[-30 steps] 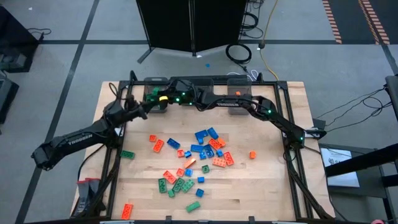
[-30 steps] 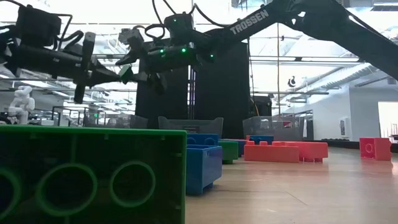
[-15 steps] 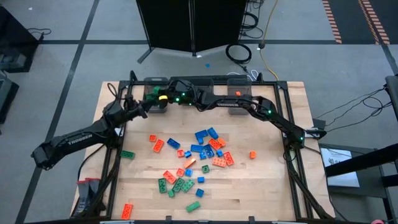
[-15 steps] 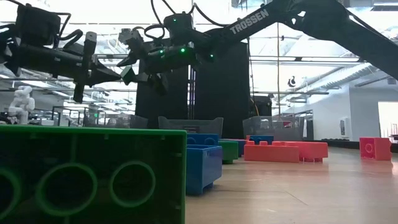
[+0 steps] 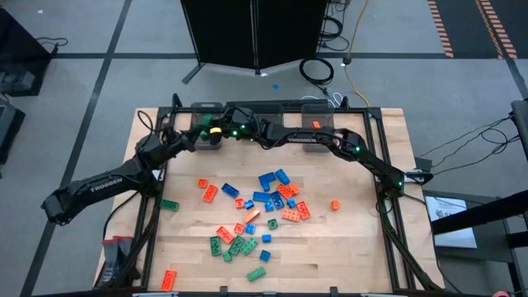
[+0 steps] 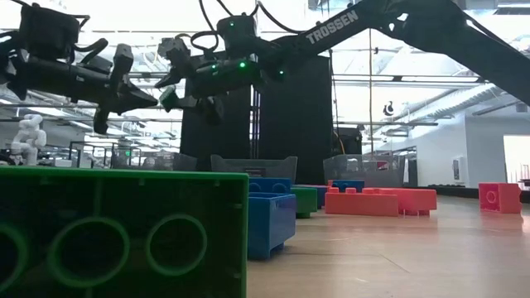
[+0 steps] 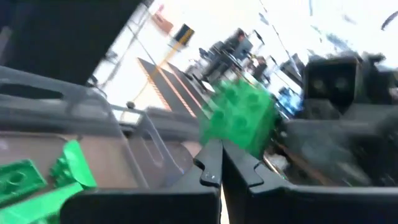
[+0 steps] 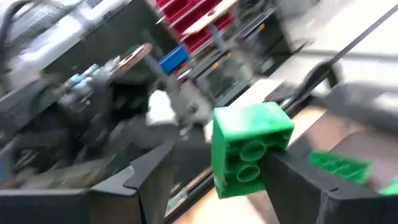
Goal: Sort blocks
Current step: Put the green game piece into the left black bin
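- A green studded block (image 8: pixel 249 149) is seen between the fingers of the right end effector (image 8: pixel 217 180) in the right wrist view; its underside, with round sockets, faces the camera, and it looks slightly oblong, two studs by three.
- One finger (image 8: pixel 292 174) lies against the block's side, while the other finger (image 8: pixel 152 171) stands apart from it, so a firm grip cannot be confirmed.
- The same green block (image 7: pixel 239 121) is seen in the left wrist view, just past the tips of the left end effector (image 7: pixel 221 171), whose two fingers are pressed together with nothing between them.
- In the high view both end effectors are placed at the far edge of the surface (image 5: pixel 355 247), over the left-hand grey bin (image 5: pixel 206 139), the right end effector (image 5: pixel 221 129) close beside the left end effector (image 5: pixel 196 139).
- Green blocks (image 7: pixel 37 177) are seen lying inside that translucent bin (image 7: pixel 134 134).
- The remaining blocks (image 5: pixel 256 210), in green, blue and orange-red, are scattered loosely over the middle of the wooden surface; one small orange block (image 5: pixel 335 205) lies apart towards the right.
- In the low view a large green block (image 6: pixel 124 236) fills the near foreground, with a blue block (image 6: pixel 272 223) just beside it.
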Action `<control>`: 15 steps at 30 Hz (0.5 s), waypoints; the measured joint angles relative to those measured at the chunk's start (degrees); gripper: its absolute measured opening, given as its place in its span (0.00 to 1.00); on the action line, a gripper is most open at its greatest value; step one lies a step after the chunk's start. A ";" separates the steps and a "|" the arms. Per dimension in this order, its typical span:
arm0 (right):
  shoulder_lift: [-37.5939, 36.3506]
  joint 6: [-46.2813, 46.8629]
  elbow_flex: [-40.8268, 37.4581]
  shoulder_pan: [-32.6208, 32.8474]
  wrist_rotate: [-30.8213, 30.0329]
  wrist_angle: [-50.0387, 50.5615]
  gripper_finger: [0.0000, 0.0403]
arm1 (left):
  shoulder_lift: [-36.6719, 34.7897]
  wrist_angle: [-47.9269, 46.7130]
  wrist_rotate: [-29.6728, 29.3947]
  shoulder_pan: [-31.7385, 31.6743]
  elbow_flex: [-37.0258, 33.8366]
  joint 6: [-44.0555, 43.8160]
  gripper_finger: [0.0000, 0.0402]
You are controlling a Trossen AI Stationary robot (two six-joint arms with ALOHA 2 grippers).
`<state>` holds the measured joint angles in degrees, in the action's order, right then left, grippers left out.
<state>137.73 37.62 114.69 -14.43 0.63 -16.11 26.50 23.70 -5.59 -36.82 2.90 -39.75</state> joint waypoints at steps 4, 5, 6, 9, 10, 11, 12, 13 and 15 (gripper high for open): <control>-0.01 0.73 0.00 0.54 0.38 0.88 0.56 | 0.00 -0.02 -3.90 0.00 0.04 0.04 0.00; -0.01 0.70 0.00 0.27 0.30 0.87 0.56 | 0.01 -0.06 -5.32 0.00 0.04 0.00 0.00; -0.02 0.64 0.00 -0.18 -0.04 0.82 0.56 | 0.00 -0.11 -6.43 -0.01 0.04 -0.21 0.00; -0.02 1.35 0.00 -1.57 -2.18 0.80 0.56 | 0.00 -0.11 -5.10 0.00 0.04 -0.44 0.00; -0.01 2.13 0.00 -2.05 -3.24 0.82 0.56 | 0.00 -0.09 -3.38 0.01 0.04 -0.44 0.00; -0.01 2.64 0.00 -2.53 -4.22 0.57 0.56 | 0.00 -0.11 -1.70 0.13 0.04 -0.42 0.00; 0.00 3.33 0.00 -3.04 -4.96 -0.15 0.56 | 0.00 -0.11 -0.36 0.20 0.04 -0.42 0.00; -0.01 4.32 0.00 -3.58 -5.13 -1.16 0.56 | 0.00 -0.13 0.66 0.20 0.04 -0.44 0.00; -0.01 7.32 0.00 -4.64 -5.09 -3.71 0.56 | 0.00 0.03 2.33 0.20 0.04 -0.44 0.00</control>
<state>137.72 44.94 114.69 -19.07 -4.46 -19.83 26.50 23.74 -3.26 -36.62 2.94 -40.19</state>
